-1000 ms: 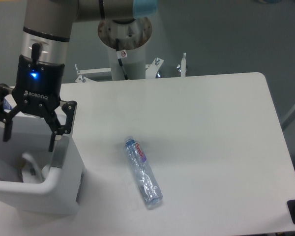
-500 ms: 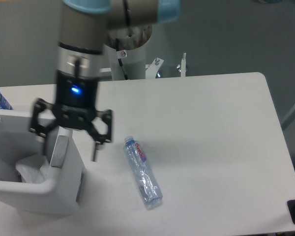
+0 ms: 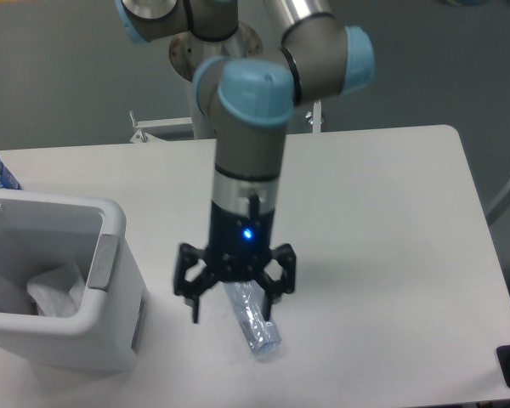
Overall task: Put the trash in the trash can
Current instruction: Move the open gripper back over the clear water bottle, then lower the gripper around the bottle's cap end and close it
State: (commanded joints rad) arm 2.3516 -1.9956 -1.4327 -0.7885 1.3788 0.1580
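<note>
Bottle under our spread pincer

Our gripper (image 3: 234,306) hangs wide open directly over the water bottle (image 3: 255,323), which lies flat on the table (image 3: 382,238). Left of the bottle stands the trash can (image 3: 110,280), a crumpled wrapper (image 3: 55,289) inside it.

A slim clear plastic bottle (image 3: 257,327) lies on its side on the white counter (image 3: 382,255), its upper end hidden, its lower end pointing toward the front edge. To its left stands a white rectangular trash can (image 3: 110,293) with rounded corners, thick walls and a grey strip on its right rim. A crumpled white wrapper (image 3: 55,285) rests inside it.
</note>
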